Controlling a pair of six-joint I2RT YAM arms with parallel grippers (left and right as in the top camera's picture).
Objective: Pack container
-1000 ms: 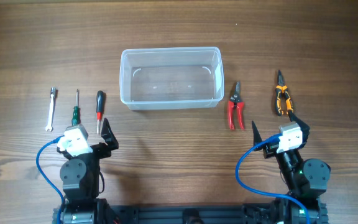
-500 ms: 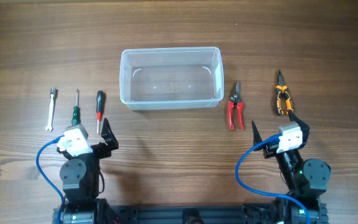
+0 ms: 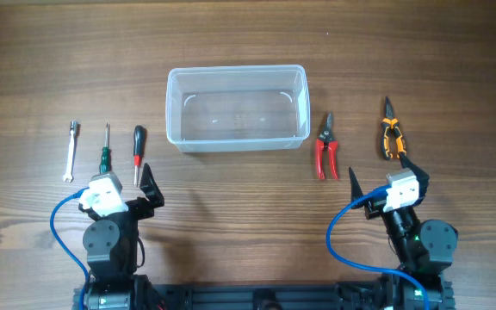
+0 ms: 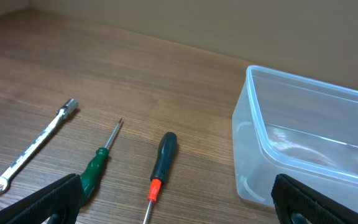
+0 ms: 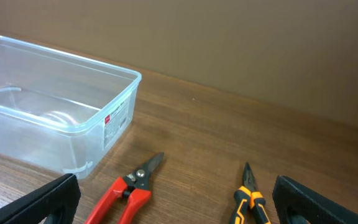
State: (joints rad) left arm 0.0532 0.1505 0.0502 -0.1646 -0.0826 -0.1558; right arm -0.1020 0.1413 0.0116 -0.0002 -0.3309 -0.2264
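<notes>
The clear plastic container [image 3: 237,108] stands empty at the table's middle; it also shows in the left wrist view [image 4: 309,143] and the right wrist view [image 5: 55,118]. Left of it lie a small wrench [image 3: 71,151], a green-handled screwdriver [image 3: 105,153] and a black-and-red screwdriver [image 3: 138,153]. Right of it lie red-handled snips [image 3: 325,148] and orange-handled pliers [image 3: 391,133]. My left gripper [image 3: 123,179] is open and empty, just short of the screwdrivers. My right gripper [image 3: 377,172] is open and empty, just short of the snips and pliers.
The wooden table [image 3: 248,43] stretches bare behind the container. Both arm bases sit at the near edge, with blue cables looping beside them.
</notes>
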